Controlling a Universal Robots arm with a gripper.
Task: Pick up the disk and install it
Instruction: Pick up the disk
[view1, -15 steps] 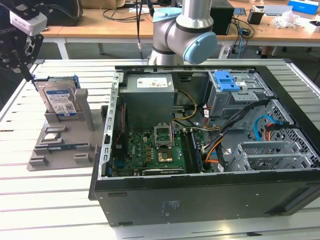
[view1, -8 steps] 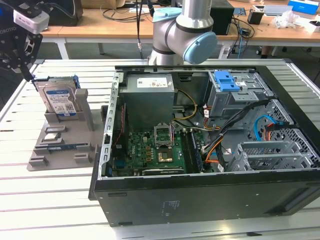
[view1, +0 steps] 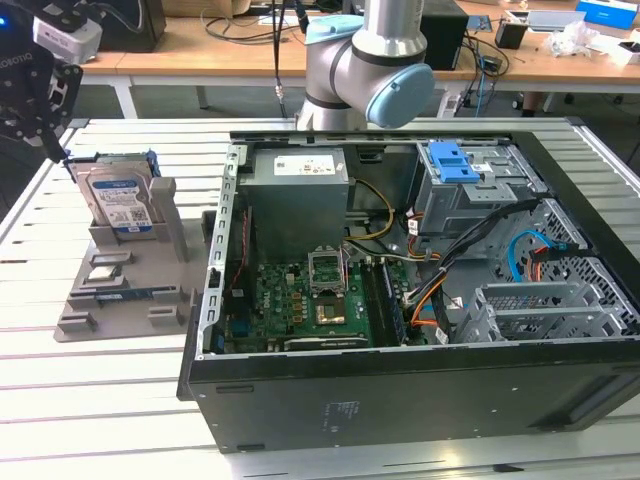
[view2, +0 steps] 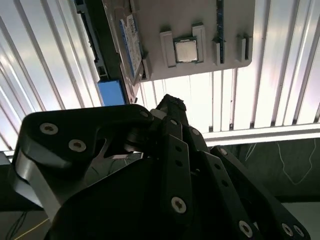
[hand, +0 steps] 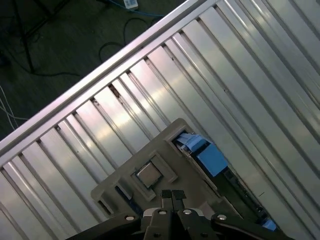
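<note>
While the hard drive (view1: 117, 203) stands upright in its grey rack (view1: 120, 300) on the tabletop (view1: 100, 400), beside the open computer case (view1: 400, 400), my hand (hand: 171, 194) hovers over the rack clenched and empty, so I judge that descending like this could ram the drive's top edge.
</note>
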